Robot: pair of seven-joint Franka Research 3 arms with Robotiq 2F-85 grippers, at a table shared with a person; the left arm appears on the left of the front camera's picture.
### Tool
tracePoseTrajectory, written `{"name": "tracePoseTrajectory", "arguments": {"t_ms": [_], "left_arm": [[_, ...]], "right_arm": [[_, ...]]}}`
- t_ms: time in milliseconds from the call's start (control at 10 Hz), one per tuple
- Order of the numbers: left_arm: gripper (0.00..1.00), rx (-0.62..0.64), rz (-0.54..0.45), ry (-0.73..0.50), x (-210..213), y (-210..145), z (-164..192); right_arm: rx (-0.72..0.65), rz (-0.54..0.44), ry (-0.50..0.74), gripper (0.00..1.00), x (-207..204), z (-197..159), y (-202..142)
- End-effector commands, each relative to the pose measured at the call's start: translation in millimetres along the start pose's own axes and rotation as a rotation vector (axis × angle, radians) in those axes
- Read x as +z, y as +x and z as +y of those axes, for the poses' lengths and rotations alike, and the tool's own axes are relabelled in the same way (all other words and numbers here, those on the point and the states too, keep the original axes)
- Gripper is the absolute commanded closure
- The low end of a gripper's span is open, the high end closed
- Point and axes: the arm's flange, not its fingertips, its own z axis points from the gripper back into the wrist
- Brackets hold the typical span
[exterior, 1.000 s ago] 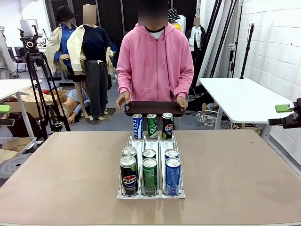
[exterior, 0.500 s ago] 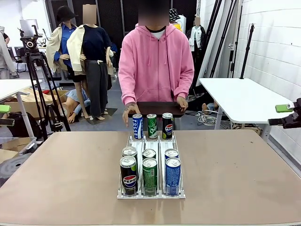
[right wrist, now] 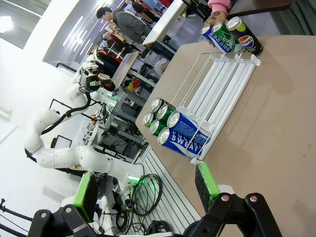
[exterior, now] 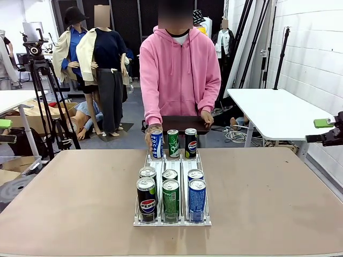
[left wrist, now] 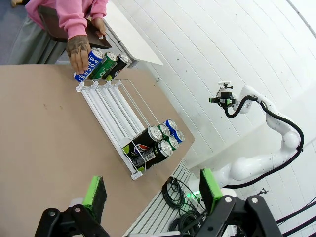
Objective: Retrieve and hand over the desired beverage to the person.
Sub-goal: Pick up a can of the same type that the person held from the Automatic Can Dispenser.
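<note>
1. Rack (exterior: 172, 160): clear, three lanes, standing mid-table (exterior: 268, 198). The lanes run from the robot side toward the person (exterior: 179, 69).
2. Just beyond the far end: one upright can behind each lane. The far blue can (exterior: 157, 145) is at left, the far green can (exterior: 173, 143) in the centre, the far black can (exterior: 191, 143) at right.
3. Near end: two upright cans per lane. The front row is the near black can (exterior: 146, 201), near green can (exterior: 171, 201) and near blue can (exterior: 196, 199). The second row (exterior: 170, 175) stands close behind.
4. Hand (exterior: 152, 130): on the far blue can, which stands on the table just beyond the rack.
5. Other hand (exterior: 207, 116): holds a dark tray (exterior: 182, 122) at the waist, just behind the rack.
6. Left gripper (left wrist: 150, 187): fingers apart, nothing between them, well apart from the rack.
7. Right gripper (right wrist: 147, 187): fingers apart, nothing between them, well apart from the rack.
</note>
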Motion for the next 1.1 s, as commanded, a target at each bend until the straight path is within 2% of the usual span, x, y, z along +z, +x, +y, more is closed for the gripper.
{"name": "tracePoseTrajectory", "arguments": {"t_ms": [0, 1000], "left_arm": [[0.00, 0.000, -0.008, -0.012, 1.1, 0.2, -0.3], [0.00, 0.000, -0.008, -0.012, 1.1, 0.2, -0.3]], "right_arm": [[0.000, -0.005, 0.005, 0.00, 0.5, 0.7, -0.1], [0.000, -0.005, 0.005, 0.00, 0.5, 0.7, -0.1]]}}
